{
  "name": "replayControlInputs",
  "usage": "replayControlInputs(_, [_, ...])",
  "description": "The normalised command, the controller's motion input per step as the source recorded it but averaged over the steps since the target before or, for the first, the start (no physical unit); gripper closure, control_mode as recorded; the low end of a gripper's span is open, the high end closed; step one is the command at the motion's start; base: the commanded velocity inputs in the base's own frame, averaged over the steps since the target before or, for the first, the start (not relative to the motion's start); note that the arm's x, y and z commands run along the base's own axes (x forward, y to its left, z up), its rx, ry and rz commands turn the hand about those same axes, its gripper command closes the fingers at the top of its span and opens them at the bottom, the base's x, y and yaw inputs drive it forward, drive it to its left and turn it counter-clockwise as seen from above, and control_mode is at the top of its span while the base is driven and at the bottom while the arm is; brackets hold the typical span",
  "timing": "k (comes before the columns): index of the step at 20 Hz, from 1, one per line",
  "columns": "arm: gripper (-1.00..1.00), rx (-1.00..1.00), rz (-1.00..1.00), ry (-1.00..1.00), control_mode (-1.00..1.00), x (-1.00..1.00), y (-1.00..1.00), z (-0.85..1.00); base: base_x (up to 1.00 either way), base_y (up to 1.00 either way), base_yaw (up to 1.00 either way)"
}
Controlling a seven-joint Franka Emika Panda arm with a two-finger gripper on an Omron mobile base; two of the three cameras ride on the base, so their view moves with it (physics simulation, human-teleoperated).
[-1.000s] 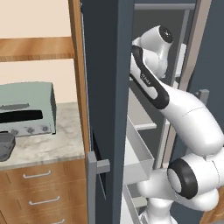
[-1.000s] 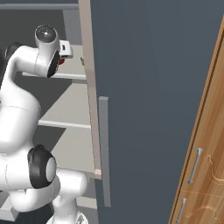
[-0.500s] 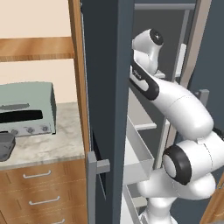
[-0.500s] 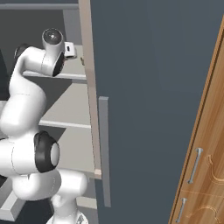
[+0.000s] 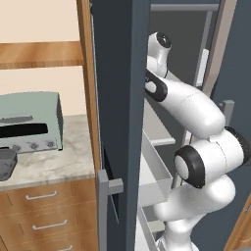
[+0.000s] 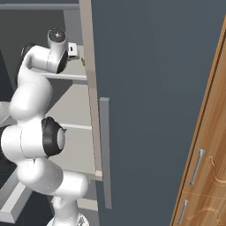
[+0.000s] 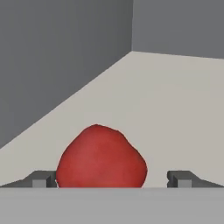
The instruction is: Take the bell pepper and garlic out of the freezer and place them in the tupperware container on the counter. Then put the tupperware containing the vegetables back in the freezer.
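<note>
Bell pepper (image 7: 101,158) sits on a pale freezer (image 5: 120,73) shelf near its side wall, between the robot's fingers (image 7: 39,179), which stand wide apart and clear of it. Outside, the tupperware container (image 5: 7,164) rests on the counter (image 5: 54,164) beside a toaster oven (image 5: 29,121).

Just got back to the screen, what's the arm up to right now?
The arm is reaching into the open freezer. In the hand view the bell pepper sits on a light shelf between the open gripper's fingers, not yet gripped. The tupperware container waits on the counter by the toaster oven.
</note>
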Motion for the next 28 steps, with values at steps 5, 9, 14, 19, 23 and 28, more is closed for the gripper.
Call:
replayControlInputs(5, [-1.0, 0.0, 0.0, 0.07, -1.0, 0.31, 0.15, -0.08, 0.0, 0.0, 0.0])
replayControlInputs(9, [-1.0, 0.0, 0.0, 0.04, -1.0, 0.16, 0.04, -0.15, 0.0, 0.0, 0.0])
replayControlInputs(14, [1.0, 0.0, 0.0, 0.03, -1.0, 0.03, 0.01, -0.22, 0.0, 0.0, 0.0])
replayControlInputs(19, [1.0, 0.02, -0.03, 0.0, -1.0, -0.19, -0.11, -0.09, 0.0, 0.0, 0.0])
replayControlInputs(23, [1.0, 0.14, -0.06, -0.02, -1.0, -0.55, -0.51, 0.05, 0.0, 0.0, 0.0])
replayControlInputs(28, [1.0, 0.1, -0.06, -0.01, -1.0, -0.78, -0.51, 0.18, 0.0, 0.0, 0.0])
